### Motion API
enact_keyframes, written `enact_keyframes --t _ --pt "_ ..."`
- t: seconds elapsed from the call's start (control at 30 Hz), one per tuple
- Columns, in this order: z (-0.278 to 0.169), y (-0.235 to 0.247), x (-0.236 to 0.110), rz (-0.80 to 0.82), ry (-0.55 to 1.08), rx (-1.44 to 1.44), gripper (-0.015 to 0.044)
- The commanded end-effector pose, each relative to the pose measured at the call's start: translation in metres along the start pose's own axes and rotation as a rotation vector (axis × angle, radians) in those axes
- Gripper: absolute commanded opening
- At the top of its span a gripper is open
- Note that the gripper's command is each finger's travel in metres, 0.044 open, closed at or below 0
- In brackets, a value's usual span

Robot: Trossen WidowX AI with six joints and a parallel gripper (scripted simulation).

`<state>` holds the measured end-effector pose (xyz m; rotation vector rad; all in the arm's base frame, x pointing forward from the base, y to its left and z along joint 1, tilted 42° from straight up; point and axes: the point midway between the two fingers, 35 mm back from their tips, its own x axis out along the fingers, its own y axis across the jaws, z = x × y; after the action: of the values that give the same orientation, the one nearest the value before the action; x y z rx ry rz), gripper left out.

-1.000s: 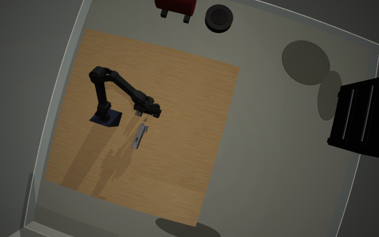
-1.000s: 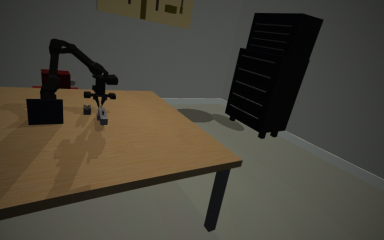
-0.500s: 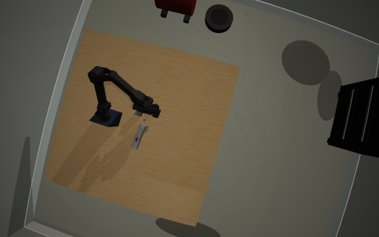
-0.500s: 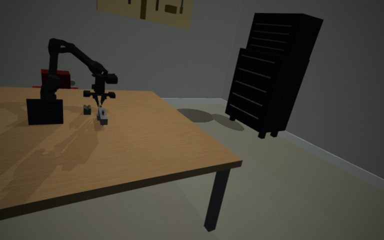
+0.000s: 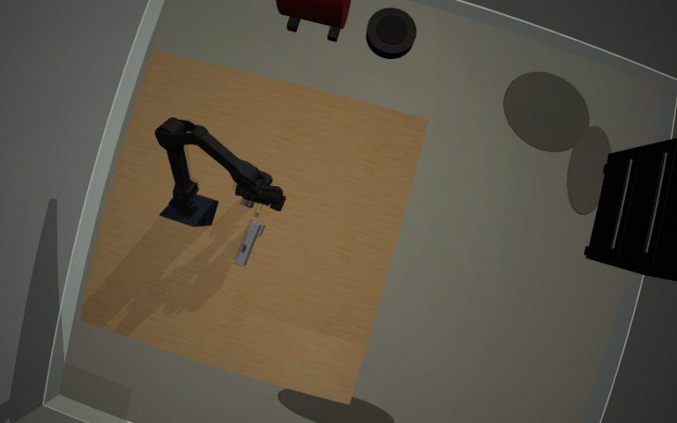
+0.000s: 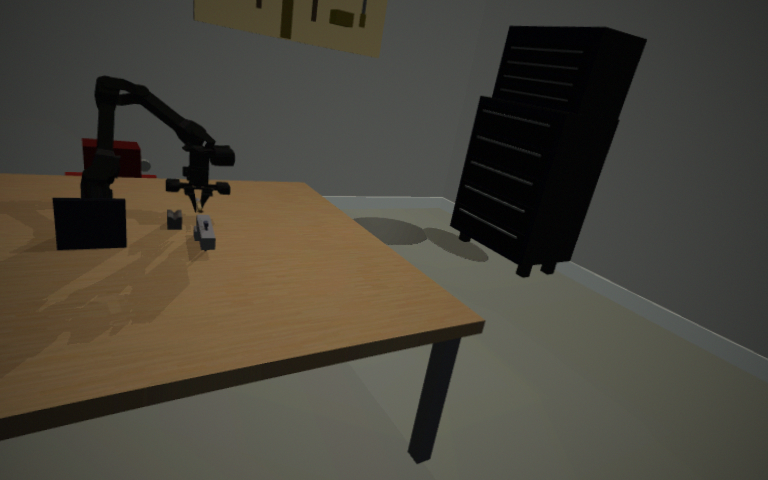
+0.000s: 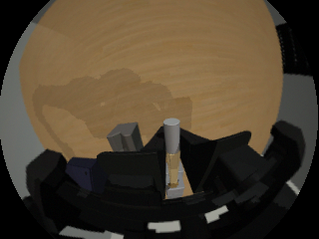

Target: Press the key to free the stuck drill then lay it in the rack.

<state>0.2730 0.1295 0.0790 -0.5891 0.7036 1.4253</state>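
Observation:
My gripper (image 6: 199, 202) (image 7: 167, 128) is shut on the drill (image 5: 257, 211) (image 7: 171, 136), which has a grey shank and a gold fluted part. The drill's gold tip points down, and a small gap shows between it and the grey block (image 5: 250, 239) (image 6: 207, 238) in the top view. The key (image 5: 243, 248) (image 6: 206, 225) is a small dark piece on top of the block. The rack (image 5: 246, 203) (image 6: 174, 220) (image 7: 126, 137) is a small grey notched block beside the gripper, toward the arm's base. No drill shows in its notch.
The arm's dark blue base (image 5: 199, 211) (image 6: 89, 224) (image 7: 86, 173) stands on the wooden table (image 5: 319, 278) (image 6: 294, 283) (image 7: 219, 65). A black drawer cabinet (image 5: 631, 209) (image 6: 526, 158) stands beyond the table. A red object (image 5: 314, 11) (image 6: 111, 158) is behind the arm.

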Motion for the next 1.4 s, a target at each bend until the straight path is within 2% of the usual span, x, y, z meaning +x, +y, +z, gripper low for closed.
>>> enact_keyframes --t 0.0,1.37 --pt "0.000 -0.001 -0.003 -0.005 -0.002 -0.006 0.0000" --pt "-0.005 0.002 -0.019 -0.004 -0.001 -0.006 0.0000"
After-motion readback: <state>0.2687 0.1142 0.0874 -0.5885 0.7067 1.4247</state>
